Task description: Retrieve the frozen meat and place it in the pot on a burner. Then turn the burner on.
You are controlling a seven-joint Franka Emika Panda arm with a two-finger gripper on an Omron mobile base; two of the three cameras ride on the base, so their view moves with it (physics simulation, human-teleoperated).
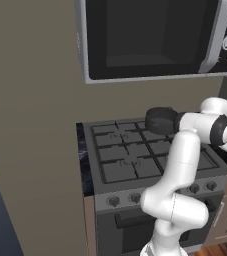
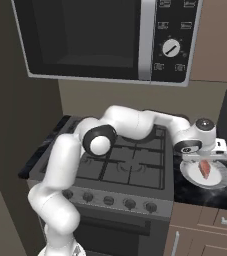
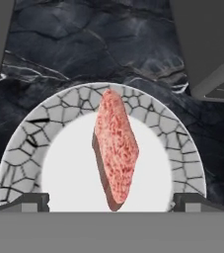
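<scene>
Wide-spread gripper (image 3: 111,200) clear either side of frozen meat (image 3: 115,150) — plate (image 3: 29,143) beneath, microwave (image 2: 110,40) overhead.

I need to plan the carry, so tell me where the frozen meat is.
The frozen meat is on the white plate, on the dark counter right of the stove.

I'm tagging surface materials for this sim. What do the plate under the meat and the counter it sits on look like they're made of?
The plate looks like glazed ceramic: a plain white centre and a pale rim crossed by dark crackle lines, like a mosaic. The counter looks like polished dark stone, perhaps marble: near black with thin pale veins. The frozen meat on the plate looks raw, pinkish-red and grainy.
</scene>
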